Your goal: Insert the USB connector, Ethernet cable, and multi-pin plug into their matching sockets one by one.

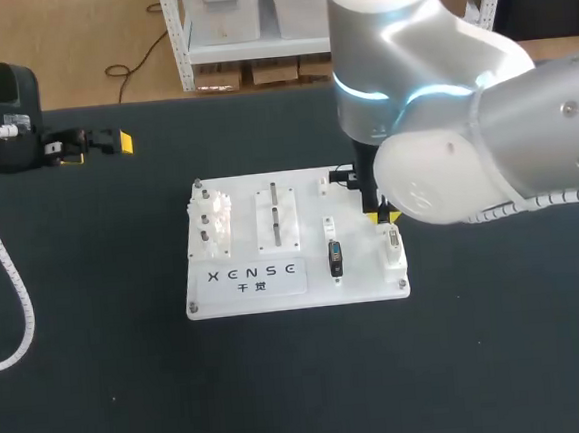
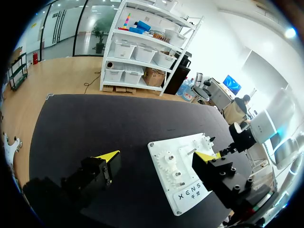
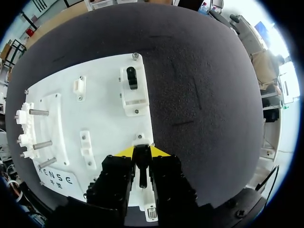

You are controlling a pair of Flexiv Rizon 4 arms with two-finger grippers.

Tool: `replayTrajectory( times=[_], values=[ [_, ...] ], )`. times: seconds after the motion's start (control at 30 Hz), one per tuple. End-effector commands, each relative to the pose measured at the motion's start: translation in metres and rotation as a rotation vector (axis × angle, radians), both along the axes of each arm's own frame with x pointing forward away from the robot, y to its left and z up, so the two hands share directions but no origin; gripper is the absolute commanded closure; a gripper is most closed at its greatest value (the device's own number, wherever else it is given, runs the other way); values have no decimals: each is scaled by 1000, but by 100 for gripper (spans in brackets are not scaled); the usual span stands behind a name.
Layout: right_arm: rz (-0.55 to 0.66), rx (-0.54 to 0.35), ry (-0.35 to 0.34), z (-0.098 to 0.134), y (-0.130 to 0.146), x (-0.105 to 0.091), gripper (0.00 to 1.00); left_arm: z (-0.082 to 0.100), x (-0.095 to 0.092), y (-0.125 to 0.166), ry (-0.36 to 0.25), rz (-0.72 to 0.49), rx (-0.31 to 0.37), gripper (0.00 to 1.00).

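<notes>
Right tool seemingly clenched on one black connector; left tool released; one white board, three metal pegs

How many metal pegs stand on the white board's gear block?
3, in one row on the gear block, across the white board from the right gripper and its black plug: end peg, middle peg, peg nearest the lettering. None looks hidden.

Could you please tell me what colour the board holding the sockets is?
The board is white, with dark lettering; the head view shows it best.
</notes>
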State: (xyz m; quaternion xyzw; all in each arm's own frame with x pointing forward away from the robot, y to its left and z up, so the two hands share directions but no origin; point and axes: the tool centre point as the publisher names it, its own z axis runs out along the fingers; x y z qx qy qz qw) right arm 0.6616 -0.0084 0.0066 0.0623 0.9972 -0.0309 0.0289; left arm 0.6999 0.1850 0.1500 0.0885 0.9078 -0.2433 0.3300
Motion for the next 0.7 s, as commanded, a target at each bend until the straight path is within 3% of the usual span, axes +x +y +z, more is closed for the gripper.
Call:
replayTrajectory(
  times=[0.03,0.07,0.1,0.4,0.7],
  values=[
    [1,-15,-11,-8,2,4,71,0,0,0,0,0,0,0],
    [2,-19,-20,-4,2,5,7,0,0,0,0,0,0,0],
    [6,-22,-33,1,3,6,0,0,0,0,0,0,0,0],
    [49,-5,-116,43,16,6,0,0,0,0,0,0,0,0],
    [125,28,-101,56,41,-16,0,0,0,0,0,0,0,0]
  ],
)
